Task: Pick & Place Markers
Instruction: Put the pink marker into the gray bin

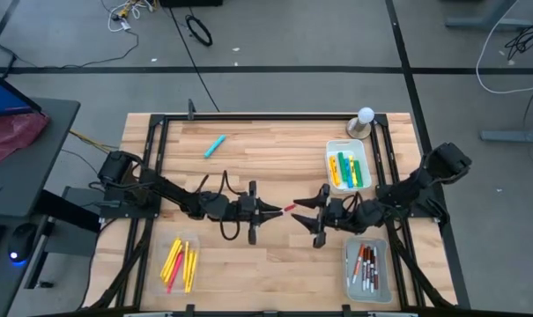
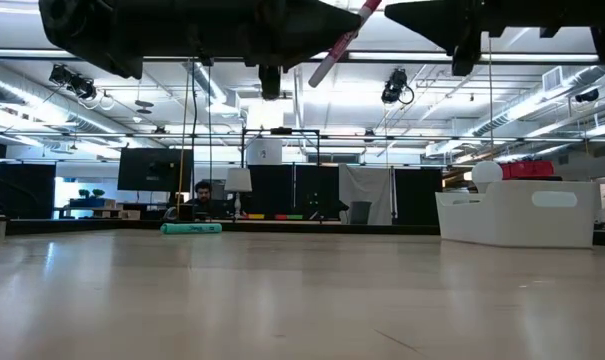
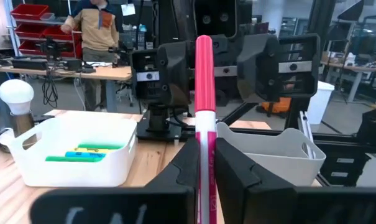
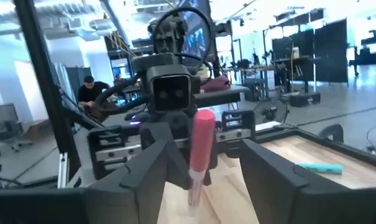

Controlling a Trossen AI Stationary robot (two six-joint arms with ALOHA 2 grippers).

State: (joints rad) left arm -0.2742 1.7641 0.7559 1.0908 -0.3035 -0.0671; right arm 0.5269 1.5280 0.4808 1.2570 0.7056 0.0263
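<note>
Left fingers (image 1: 275,210): shut tight on the pink marker (image 1: 288,209) — they pinch its white body, and its pink end sticks out past the tips.
Right fingers (image 1: 306,210): spread apart, one on each side of the marker's pink end, not touching it (seen best from the right wrist).
Where they meet: up in the air over the middle of the desk (image 1: 266,145), tip to tip.
Blue marker (image 1: 215,146): lying alone on the desk, well away from both sets of fingers.
Tray behind the right fingers (image 1: 333,150): green, yellow and blue markers inside.
Tray near the right arm (image 1: 349,269): white markers with dark or red caps.
Tray near the left arm (image 1: 163,243): yellow and red markers.
</note>
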